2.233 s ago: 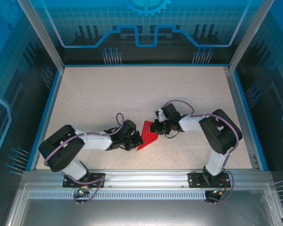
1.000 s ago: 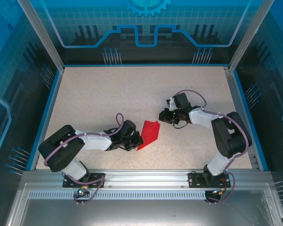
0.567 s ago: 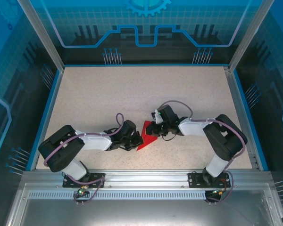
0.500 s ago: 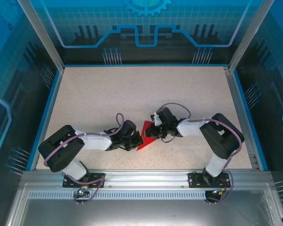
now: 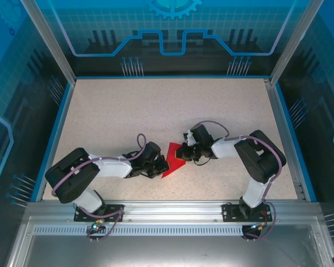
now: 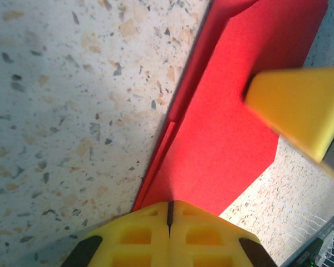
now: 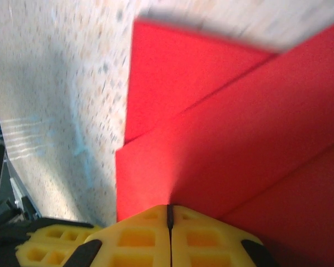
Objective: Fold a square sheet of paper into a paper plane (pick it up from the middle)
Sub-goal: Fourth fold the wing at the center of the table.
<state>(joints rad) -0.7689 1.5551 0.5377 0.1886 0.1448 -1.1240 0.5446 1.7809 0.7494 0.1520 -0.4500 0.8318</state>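
The square sheet of paper (image 5: 173,161) is bright red, folded into a pointed shape with creases, and lies flat mid-table. My left gripper (image 5: 160,166) is shut, its tips resting on the paper's near-left edge. In the left wrist view the shut yellow fingertips (image 6: 168,207) touch the red paper (image 6: 228,128), and a finger of the right gripper (image 6: 298,108) presses on it further along. My right gripper (image 5: 183,151) is shut too, pressing its tips (image 7: 168,210) onto the layered paper (image 7: 222,144) at its far-right part.
The speckled table (image 5: 128,117) stretches free behind and beside the paper. Blue rails (image 5: 55,133) and clear walls bound it. Both arm bases (image 5: 100,211) sit on the metal rail at the near edge.
The right gripper was off the paper to the far right, swung back onto it, then slid a little right along it. The left arm has stayed put.
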